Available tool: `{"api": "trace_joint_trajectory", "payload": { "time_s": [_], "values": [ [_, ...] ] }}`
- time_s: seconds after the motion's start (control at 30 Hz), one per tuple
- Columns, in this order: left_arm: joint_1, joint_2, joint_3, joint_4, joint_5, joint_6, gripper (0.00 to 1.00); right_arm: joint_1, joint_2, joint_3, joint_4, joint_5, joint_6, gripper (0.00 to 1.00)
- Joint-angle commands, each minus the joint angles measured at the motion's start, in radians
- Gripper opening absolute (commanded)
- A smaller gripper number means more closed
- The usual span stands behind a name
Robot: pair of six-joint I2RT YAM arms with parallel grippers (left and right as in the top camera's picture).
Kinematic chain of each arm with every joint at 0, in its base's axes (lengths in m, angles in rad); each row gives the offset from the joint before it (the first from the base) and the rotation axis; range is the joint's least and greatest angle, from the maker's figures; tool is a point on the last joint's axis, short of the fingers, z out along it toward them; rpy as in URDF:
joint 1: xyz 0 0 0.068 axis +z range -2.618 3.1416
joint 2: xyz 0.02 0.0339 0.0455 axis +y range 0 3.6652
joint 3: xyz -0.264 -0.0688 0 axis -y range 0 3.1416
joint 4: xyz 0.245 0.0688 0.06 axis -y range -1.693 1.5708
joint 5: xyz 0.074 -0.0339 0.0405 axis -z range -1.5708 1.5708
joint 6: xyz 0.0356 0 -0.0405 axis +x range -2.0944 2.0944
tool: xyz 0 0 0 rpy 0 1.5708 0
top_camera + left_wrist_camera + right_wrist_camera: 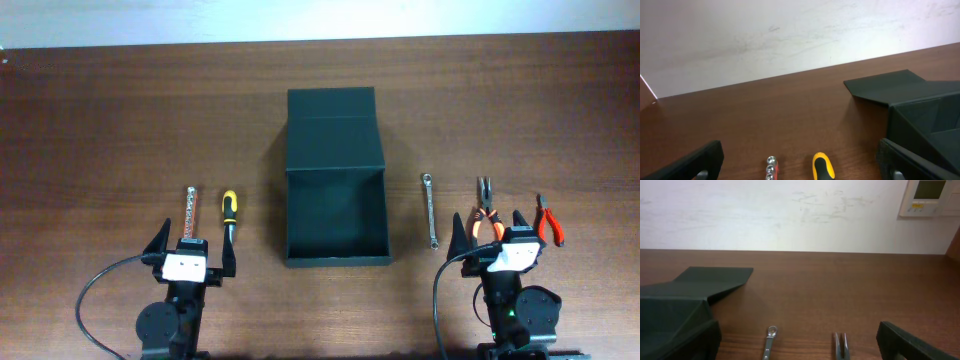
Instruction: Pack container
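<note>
1. Container (335,215): a dark green-black, matte, rectangular box. It is open and bare inside, with the flap lid (332,130) folded back flat on its far side. It sits between the arms, ahead and to the right of the left gripper (195,245) and ahead and to the left of the right gripper (489,225).
2. Left gripper: fingers spread wide, nothing between them. The right gripper is the same.
3. Just ahead of the left gripper lies a thin red bar with chrome pieces along it, roughly on its midline. A screwdriver (229,212) with a yellow-and-black handle lies by its right finger; I cannot tell whether they touch.
4. Ahead of the right gripper are orange-handled pliers (485,205), their handle ends covered by the fingers. A slim steel wrench (430,210) lies to its left, between it and the container. Red-handled pliers (548,222) lie to its right.
5. Table (120,120): brown wood grain.
6. The wrist views cut each tool off at the bottom edge, so only the tips show.
</note>
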Motion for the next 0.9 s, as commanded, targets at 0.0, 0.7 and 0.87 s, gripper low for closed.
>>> {"api": "trace_joint_trajectory", "payload": {
  "time_s": [0.0, 0.7, 0.87],
  "values": [
    [0.004, -0.008, -0.002, -0.006, -0.007, 0.013, 0.99, 0.005, -0.01, -0.005, -0.006, -0.003, -0.006, 0.99],
    [0.004, -0.008, -0.002, -0.006, -0.007, 0.013, 0.99, 0.005, -0.01, -0.005, -0.006, -0.003, -0.006, 0.99],
    [0.004, -0.008, -0.002, -0.006, -0.007, 0.013, 0.99, 0.005, -0.01, -0.005, -0.006, -0.003, -0.006, 0.99]
  ]
}}
